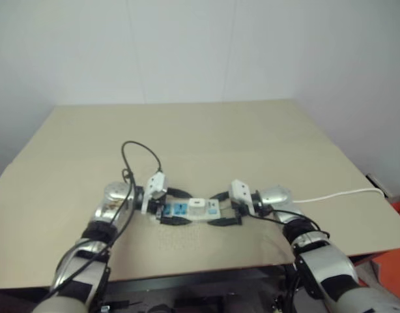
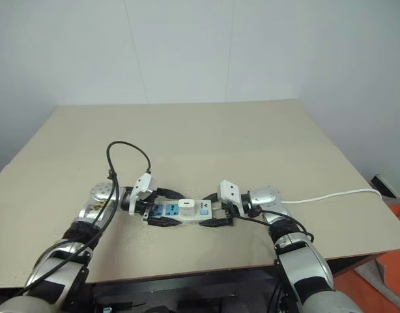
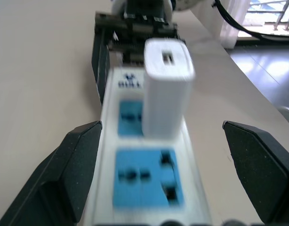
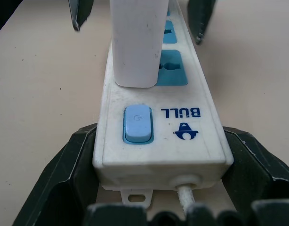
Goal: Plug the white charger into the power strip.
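Tabletop (image 1: pixel 252 130) is carrying the power strip (image 1: pixel 187 210) near its front edge, lying parallel to that edge. Right gripper (image 1: pixel 225 208) is bracing the switch end w/ fingers against both sides. Left gripper (image 1: pixel 176 207) is standing wide, straddling the other end, holding nothing. White charger (image 1: pixel 197 204) is sitting upright in a socket: prob. light, rigid, smooth; pinch its flat sides.

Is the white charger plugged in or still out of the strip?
In. The white charger stands upright, seated on a blue socket of the power strip.
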